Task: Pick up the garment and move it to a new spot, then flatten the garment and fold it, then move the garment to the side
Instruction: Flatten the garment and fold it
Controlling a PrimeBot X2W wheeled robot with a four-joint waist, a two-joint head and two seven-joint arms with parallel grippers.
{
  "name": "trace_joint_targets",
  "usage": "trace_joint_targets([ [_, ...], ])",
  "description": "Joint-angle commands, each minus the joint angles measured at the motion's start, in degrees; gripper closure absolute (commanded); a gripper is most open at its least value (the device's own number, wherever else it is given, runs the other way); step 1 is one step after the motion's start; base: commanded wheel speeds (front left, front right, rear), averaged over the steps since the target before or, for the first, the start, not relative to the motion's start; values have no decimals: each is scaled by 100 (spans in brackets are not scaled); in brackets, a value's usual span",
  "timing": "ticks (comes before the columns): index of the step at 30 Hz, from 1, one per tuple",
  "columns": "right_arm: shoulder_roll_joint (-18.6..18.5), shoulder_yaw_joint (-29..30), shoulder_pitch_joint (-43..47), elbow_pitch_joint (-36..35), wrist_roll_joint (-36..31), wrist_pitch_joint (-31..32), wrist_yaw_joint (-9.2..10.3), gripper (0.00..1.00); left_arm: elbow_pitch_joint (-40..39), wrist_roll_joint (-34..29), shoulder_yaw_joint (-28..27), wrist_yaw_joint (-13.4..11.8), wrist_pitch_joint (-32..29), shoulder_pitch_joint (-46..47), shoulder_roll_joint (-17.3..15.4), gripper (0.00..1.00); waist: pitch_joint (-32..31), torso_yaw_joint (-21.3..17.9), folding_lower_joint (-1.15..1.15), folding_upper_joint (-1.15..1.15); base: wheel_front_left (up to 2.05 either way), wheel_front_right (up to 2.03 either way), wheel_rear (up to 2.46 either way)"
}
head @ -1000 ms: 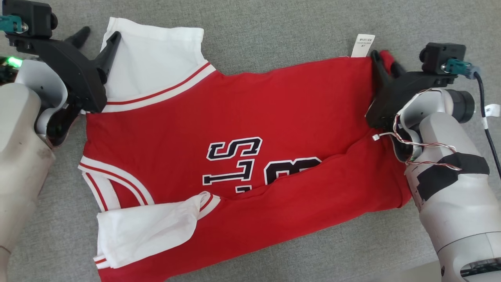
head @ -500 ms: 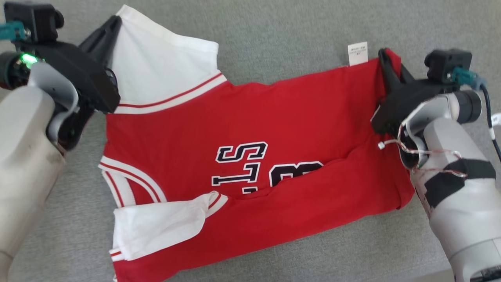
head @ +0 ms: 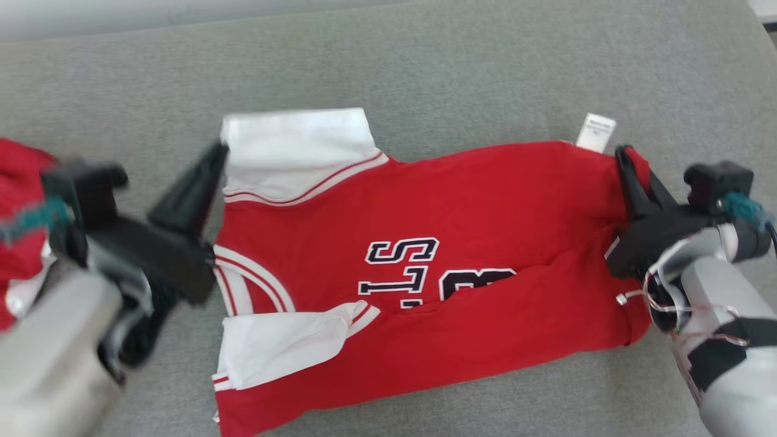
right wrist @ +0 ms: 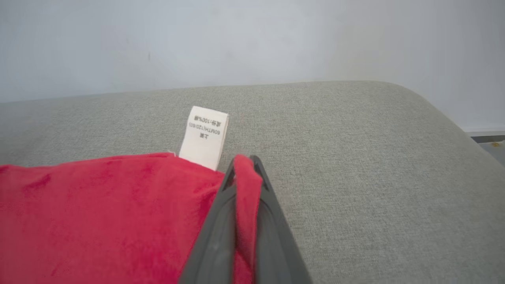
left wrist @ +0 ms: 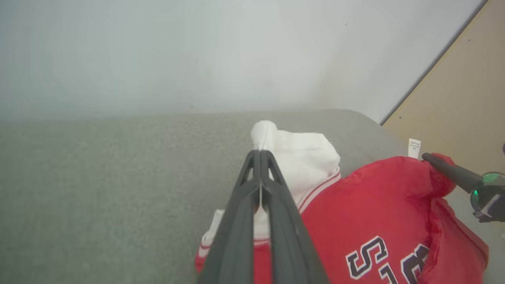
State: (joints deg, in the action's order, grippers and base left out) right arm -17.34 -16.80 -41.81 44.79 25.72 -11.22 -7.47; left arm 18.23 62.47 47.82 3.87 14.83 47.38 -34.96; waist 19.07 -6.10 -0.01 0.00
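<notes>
The garment (head: 461, 212) is a red jersey with white sleeves and dark lettering, lying partly folded across a grey cushion (head: 425, 67). My left gripper (head: 217, 153) is shut on the corner of the upper white sleeve (head: 297, 145). The left wrist view shows that sleeve (left wrist: 300, 154) pinched at the left gripper's (left wrist: 260, 154) tips. My right gripper (head: 626, 156) is shut on the red hem corner beside the white care label (head: 596, 131). In the right wrist view, red cloth (right wrist: 98, 213) sits between the fingers of the right gripper (right wrist: 244, 162). The lower sleeve (head: 279, 346) lies folded over the body.
Another red cloth (head: 18, 206) lies at the far left of the head view. The cushion's rounded edge (right wrist: 446, 114) drops off to the right, with a pale wall (right wrist: 252, 39) behind it. A wooden panel (left wrist: 453, 98) shows beyond the cushion.
The head camera has moved, so the whole picture sits lower and further right. The left gripper has closed on the upper sleeve, and the right gripper kept its hold. The left arm is blurred and the upper sleeve looks shorter.
</notes>
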Motion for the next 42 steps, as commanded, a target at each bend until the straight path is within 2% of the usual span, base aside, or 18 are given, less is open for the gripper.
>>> trace_joint_targets([
  [1, -61, 20, 129, -52, 53, -70, -2, 100, -183, -94, -74, -91, 29, -243, -40, 100, -72, 98, 1, 0, 0, 0, 0],
  [5, -140, 131, 441, -250, -4, -253, -2, 100, -1026, -267, -603, -446, 36, -1119, 18, 100, -102, 178, 1, 0, 0, 0, 0],
  [10, -173, 421, 926, -594, 4, -369, -2, 100, -1684, -664, -1114, -624, 35, -2115, 217, 100, -191, 297, 1, 0, 0, 0, 0],
  [17, -119, 899, 1756, -1356, -71, -400, -2, 100, -2112, -957, -1615, -680, 35, -3260, 596, 100, -296, 350, 1, 0, 0, 0, 0],
  [21, -18, 1104, 2156, -1668, -89, -401, -2, 100, -2009, -1081, -1846, -593, 35, -3711, 812, 100, -324, 352, 1, 0, 0, 0, 0],
  [22, -9, 1125, 2227, -1721, -100, -402, -2, 72, -1969, -1124, -1904, -584, 35, -3782, 875, 100, -335, 351, 1, 0, 0, 0, 0],
  [23, -3, 1153, 2283, -1780, -116, -402, -2, 0, -1955, -1166, -1978, -562, 35, -3848, 964, 58, -347, 352, 1, 0, 0, 0, 0],
  [24, 11, 1177, 2349, -1825, -98, -402, -2, 0, -1932, -1214, -2051, -531, 35, -3915, 1055, 5, -363, 355, 1, 0, 0, 0, 0],
  [25, 23, 1206, 2413, -1878, -81, -402, -2, 0, -1904, -1250, -2100, -503, 35, -3988, 1124, 0, -378, 357, 1, 0, 0, 0, 0],
  [29, 43, 1253, 2580, -2087, -31, -403, -2, 0, -1846, -1452, -2365, -424, 34, -4112, 1352, 0, -431, 356, 1, 0, 0, 0, 0],
  [34, -28, 1329, 2850, -2461, 85, -402, -2, 0, -1891, -1921, -3205, -272, 33, -4333, 1809, 0, -525, 352, 1, 0, 0, 0, 0],
  [38, -81, 1352, 2905, -2528, 166, -403, -2, 0, -1967, -2679, -3952, -130, 32, -4424, 2136, 0, -583, 363, 1, 0, 0, 0, 0],
  [42, -24, 1415, 2739, -2253, 167, -182, -2, 0, -1998, -3579, -4771, 85, 32, -4400, 2594, 0, -609, 419, 1, 0, 0, 0, 0],
])
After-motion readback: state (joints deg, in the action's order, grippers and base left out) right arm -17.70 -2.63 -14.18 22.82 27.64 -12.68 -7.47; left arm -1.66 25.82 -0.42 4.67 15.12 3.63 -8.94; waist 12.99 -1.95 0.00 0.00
